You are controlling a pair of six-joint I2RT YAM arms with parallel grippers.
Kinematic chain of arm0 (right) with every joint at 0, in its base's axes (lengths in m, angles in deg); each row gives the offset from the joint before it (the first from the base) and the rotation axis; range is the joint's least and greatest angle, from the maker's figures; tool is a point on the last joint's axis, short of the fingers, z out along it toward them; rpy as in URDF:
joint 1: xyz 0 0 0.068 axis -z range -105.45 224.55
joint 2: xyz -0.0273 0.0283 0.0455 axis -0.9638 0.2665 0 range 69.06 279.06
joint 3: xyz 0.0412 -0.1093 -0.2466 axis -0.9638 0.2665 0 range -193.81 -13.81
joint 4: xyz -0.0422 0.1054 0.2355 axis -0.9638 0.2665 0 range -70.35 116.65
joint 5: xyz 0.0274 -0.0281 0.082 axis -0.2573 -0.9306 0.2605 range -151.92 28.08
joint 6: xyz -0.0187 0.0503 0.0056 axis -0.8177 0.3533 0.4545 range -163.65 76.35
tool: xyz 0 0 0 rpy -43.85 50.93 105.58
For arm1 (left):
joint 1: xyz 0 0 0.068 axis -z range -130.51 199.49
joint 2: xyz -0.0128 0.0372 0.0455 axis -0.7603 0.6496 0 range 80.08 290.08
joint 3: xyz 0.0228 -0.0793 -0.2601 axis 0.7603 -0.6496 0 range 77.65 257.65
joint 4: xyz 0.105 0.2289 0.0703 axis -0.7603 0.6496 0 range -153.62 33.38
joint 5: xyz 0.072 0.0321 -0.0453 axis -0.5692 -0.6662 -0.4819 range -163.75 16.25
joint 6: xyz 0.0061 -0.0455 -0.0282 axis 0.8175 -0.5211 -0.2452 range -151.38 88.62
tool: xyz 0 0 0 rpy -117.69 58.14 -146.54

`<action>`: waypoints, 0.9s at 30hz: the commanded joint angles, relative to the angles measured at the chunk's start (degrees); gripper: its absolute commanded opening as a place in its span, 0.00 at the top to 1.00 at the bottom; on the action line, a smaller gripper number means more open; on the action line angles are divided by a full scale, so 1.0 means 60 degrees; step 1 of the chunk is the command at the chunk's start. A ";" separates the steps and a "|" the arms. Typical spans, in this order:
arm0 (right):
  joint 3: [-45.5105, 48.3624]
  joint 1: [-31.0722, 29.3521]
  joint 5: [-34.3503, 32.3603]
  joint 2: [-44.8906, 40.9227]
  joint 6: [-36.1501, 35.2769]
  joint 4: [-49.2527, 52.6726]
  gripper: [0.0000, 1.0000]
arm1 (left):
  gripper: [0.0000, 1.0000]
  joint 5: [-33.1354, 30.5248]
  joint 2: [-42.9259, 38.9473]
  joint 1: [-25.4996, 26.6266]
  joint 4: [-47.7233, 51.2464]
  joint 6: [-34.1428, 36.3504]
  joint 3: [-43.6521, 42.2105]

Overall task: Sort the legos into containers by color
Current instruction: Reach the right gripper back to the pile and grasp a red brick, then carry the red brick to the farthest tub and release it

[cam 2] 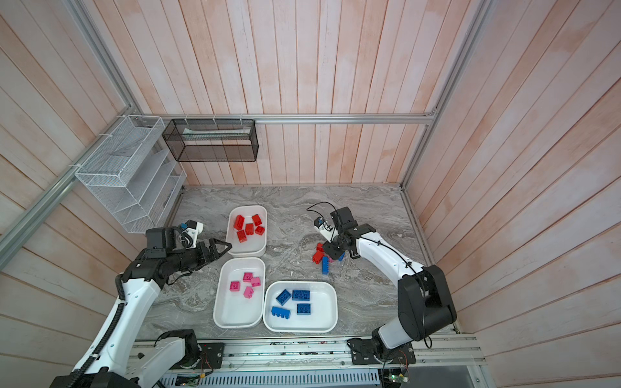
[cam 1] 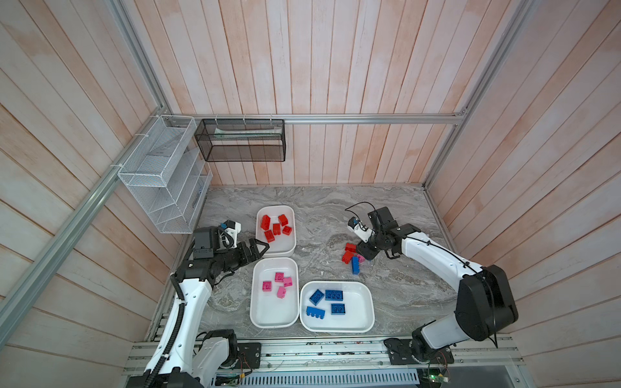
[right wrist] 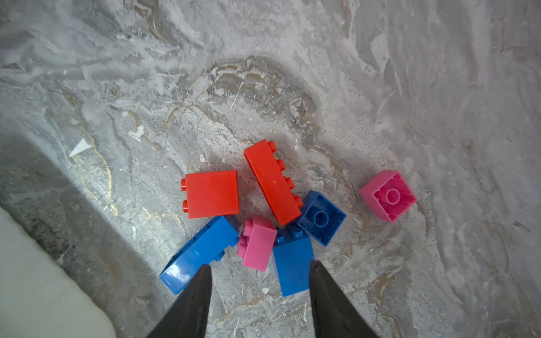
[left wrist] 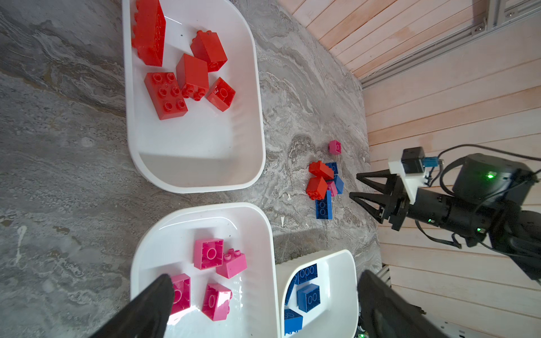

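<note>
Three white containers stand left of centre: the far one (cam 1: 280,248) holds red legos, the middle one (cam 1: 274,312) pink ones, the near one (cam 1: 358,314) blue ones. A loose pile of red (right wrist: 212,194), blue (right wrist: 292,263) and pink (right wrist: 257,243) legos lies on the marble at right, also seen in a top view as a small pile (cam 1: 351,258). One pink lego (right wrist: 388,196) lies a little apart. My right gripper (right wrist: 260,264) is open above the pile's right side, gripping nothing. My left gripper (cam 1: 263,250) is wide open and empty beside the red and pink containers.
A white wire-mesh rack (cam 1: 161,178) and a black mesh basket (cam 1: 242,141) hang on the back left walls. Wooden walls close in three sides. A metal rail (cam 1: 319,352) with both arm bases runs along the front edge.
</note>
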 commanded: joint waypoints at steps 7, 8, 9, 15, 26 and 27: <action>-0.0414 0.0204 -0.0009 0.1376 -0.1381 -0.0862 0.53 | 0.00 0.0131 0.0020 -0.0048 -0.0085 0.0137 -0.0114; -0.0425 0.0210 0.0059 0.1505 -0.1398 -0.0921 0.53 | 0.00 0.0138 0.0028 -0.0048 -0.0089 0.0138 -0.0110; -0.0435 0.0218 0.0155 0.1641 -0.1448 -0.0970 0.53 | 0.00 0.0139 0.0020 -0.0045 -0.0074 0.0154 -0.0105; -0.0748 0.0269 0.0472 0.2512 -0.1557 -0.1171 0.62 | 0.00 0.0221 0.0033 -0.0041 -0.0065 0.0156 -0.0061; -0.1597 0.0262 0.1307 0.2784 -0.1492 -0.0872 0.84 | 0.00 0.0283 0.0050 -0.0046 -0.0062 0.0119 0.0047; -0.1647 0.0230 0.1554 0.2568 -0.1356 -0.0922 0.84 | 0.00 0.0256 0.0058 -0.0036 -0.0044 0.0123 0.0061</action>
